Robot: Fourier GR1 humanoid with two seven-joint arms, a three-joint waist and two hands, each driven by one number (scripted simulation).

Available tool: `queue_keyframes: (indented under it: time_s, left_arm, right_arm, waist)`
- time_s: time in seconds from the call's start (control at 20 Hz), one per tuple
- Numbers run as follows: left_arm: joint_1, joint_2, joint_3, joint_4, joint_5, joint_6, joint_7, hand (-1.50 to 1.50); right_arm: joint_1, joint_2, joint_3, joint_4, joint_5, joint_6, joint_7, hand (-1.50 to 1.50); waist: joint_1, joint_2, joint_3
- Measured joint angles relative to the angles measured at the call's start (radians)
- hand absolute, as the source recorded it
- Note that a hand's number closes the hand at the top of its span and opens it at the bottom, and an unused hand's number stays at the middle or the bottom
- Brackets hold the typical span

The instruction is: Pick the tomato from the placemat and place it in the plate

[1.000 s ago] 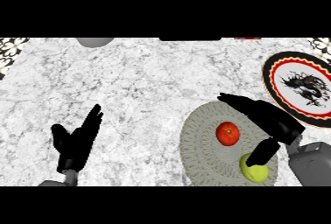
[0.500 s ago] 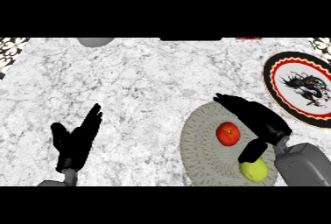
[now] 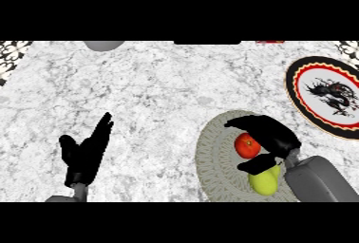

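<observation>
Tomato, glossy red, round (image 3: 246, 145), on woven grey round placemat (image 3: 214, 163); right hand (image 3: 270, 137) fingers curled around it. Left hand (image 3: 82, 154) fingers straight, released.

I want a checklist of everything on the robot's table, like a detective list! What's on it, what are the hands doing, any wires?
Surface: grey-white marbled counter.
Job's things: red tomato on the round grey placemat; plate with a red and black rim and a dark dragon picture, at the right edge, nothing on it.
Clutter: yellow-green fruit on the placemat, just below the tomato.
Hands: right hand curved around the tomato, fingers above it and thumb below; left hand open, fingers up, resting at lower left.
Cables: nothing seen.
Surroundings: a grey rounded thing cut off at the top edge; patterned black-and-white patches in the top corners.
</observation>
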Motion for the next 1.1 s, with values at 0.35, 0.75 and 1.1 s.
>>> queue_keyframes:
  time_s: [0.35, 0.75, 1.1]
  left_arm:
    - [-0.006, 0.009, 0.031, -0.001, 0.013, -0.035, 0.028, 0.0]
    - [0.021, -0.014, 0.033, -0.03, -0.016, -0.01, 0.041, 0.0]
    - [0.04, -0.006, 0.052, -0.044, -0.005, -0.015, 0.053, 0.0]
  right_arm:
    - [-0.034, 0.013, 0.007, 0.083, 0.106, -0.067, -0.112, 1.5]
    - [0.177, -0.006, -0.001, -0.138, 0.169, -0.137, -0.067, 1.5]
    - [0.488, -0.003, -0.029, -0.475, 0.158, -0.339, -0.061, 1.5]
  waist:
    - [0.002, -0.002, -0.001]
    - [-0.024, -0.008, -0.004]
    - [-0.052, -0.01, -0.001]
